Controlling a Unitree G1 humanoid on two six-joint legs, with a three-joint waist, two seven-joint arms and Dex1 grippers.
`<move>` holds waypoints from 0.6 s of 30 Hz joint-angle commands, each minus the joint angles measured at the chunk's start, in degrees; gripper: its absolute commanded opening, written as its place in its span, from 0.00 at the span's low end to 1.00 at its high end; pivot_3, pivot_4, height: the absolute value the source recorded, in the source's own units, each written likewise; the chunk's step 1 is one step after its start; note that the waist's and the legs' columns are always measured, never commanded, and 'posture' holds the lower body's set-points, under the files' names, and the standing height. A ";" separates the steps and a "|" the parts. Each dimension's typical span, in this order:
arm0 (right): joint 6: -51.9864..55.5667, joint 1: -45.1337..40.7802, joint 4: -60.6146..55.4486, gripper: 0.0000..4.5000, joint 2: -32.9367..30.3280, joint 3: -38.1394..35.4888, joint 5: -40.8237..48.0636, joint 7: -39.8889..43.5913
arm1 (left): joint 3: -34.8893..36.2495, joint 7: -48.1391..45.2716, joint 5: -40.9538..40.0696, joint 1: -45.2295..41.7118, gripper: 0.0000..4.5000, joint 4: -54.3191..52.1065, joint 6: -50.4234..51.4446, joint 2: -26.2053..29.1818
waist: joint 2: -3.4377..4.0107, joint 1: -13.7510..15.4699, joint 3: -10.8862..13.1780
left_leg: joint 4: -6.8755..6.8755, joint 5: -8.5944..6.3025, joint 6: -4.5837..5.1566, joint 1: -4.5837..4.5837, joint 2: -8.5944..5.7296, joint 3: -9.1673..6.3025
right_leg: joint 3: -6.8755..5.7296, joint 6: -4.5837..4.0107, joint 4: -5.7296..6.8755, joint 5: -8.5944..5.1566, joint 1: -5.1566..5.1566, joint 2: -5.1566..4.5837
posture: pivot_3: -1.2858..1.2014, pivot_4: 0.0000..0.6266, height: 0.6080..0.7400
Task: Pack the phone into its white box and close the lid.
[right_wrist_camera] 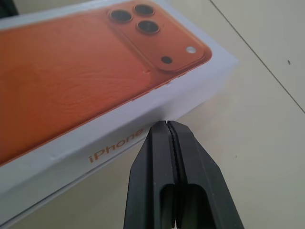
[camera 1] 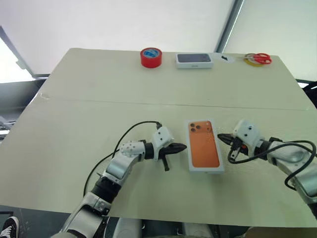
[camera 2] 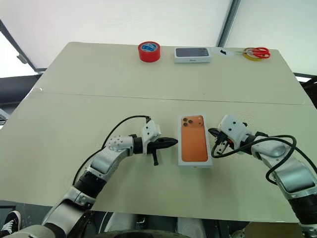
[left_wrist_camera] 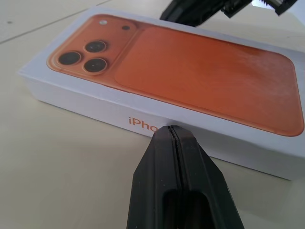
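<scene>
Both arms reached inward, level over the table (camera 1: 74,148). Left gripper (camera 1: 179,147) and right gripper (camera 1: 222,138) were pinched shut, empty, flanking the white box (camera 1: 203,166). Box lay closed between them, lid (camera 1: 203,144) on, orange phone picture up.

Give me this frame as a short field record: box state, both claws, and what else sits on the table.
box: white box lies closed on the table, its lid printed with an orange phone picture
left claw: shut, holding nothing, tip at the box's left side
right claw: shut, holding nothing, tip at the box's right side
far edge: red tape roll, white box with dark top, scissors with red handles
</scene>
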 commanded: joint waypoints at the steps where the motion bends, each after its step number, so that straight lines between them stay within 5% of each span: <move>1: -0.72 -0.24 -1.20 0.00 0.12 -2.67 -1.57 1.22 | 0.84 0.12 -1.27 -1.37 0.00 -2.35 0.24 -1.64 | 0.00 0.02 0.00 | 0.01 0.00 0.00 0.00 -0.01 0.00 | 0.00 0.00 0.00 0.00 0.01 -0.01 | 0.52 0.24 1.00; 14: -2.53 -1.28 0.64 0.00 2.20 -2.01 -9.63 2.25 | 0.41 -0.28 0.48 1.75 0.00 -2.11 -1.93 0.56 | 0.01 -0.04 -0.01 | 0.00 0.13 -0.22 0.04 -0.01 0.00 | 0.00 0.00 0.03 0.00 0.01 0.00 | 0.52 0.24 1.00; 18: 1.47 -4.23 1.04 0.00 6.35 -6.69 -3.46 1.98 | 5.90 3.23 -3.30 -1.40 0.00 -3.35 -0.67 -2.07 | 0.00 -0.01 0.00 | 0.00 0.13 -0.23 0.05 -0.01 -0.01 | 0.00 0.00 0.05 0.00 0.00 0.00 | 0.52 0.24 1.00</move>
